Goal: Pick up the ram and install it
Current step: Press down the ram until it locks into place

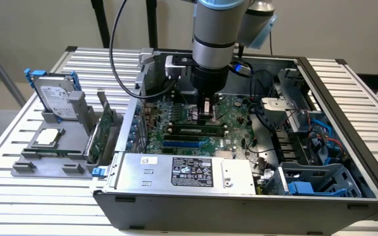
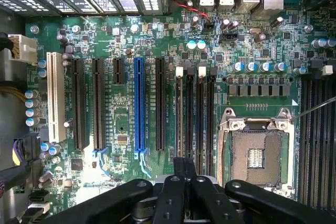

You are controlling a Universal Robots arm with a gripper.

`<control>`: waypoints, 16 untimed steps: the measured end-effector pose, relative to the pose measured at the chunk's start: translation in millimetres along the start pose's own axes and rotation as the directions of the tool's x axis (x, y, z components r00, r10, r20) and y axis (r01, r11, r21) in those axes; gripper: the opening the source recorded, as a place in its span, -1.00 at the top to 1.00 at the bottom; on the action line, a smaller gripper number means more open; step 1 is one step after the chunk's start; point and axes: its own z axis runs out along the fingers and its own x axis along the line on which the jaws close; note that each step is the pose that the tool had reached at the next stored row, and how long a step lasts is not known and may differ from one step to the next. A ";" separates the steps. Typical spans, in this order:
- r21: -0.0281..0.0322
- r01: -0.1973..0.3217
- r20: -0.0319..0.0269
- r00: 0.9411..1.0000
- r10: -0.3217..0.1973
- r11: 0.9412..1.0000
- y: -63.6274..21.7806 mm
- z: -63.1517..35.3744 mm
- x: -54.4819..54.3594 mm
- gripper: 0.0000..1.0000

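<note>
Gripper [image 2: 184,169], fingers clenched together and empty, hovers above the motherboard [image 2: 157,51] inside the computer case [image 1: 346,88]. The ram [image 1: 190,130] sits seated in a slot at the gripper's 6 o'clock in the exterior view.

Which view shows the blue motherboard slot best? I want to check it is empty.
The wrist view: it looks straight down on the blue slot, showing its whole length, empty. The exterior view shows it as a thin blue strip, seen at a slant.
</note>
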 end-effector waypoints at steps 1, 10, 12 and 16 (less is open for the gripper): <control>0.000 0.000 0.000 1.000 0.000 1.000 0.0 0.0 0.0 1.00; 0.000 0.000 0.000 1.000 0.000 1.000 -0.1 9.2 -0.1 1.00; 0.000 0.000 0.000 1.000 0.000 1.000 -0.1 12.8 -0.1 1.00; -0.001 0.000 -0.001 1.000 0.000 1.000 0.0 18.4 0.0 1.00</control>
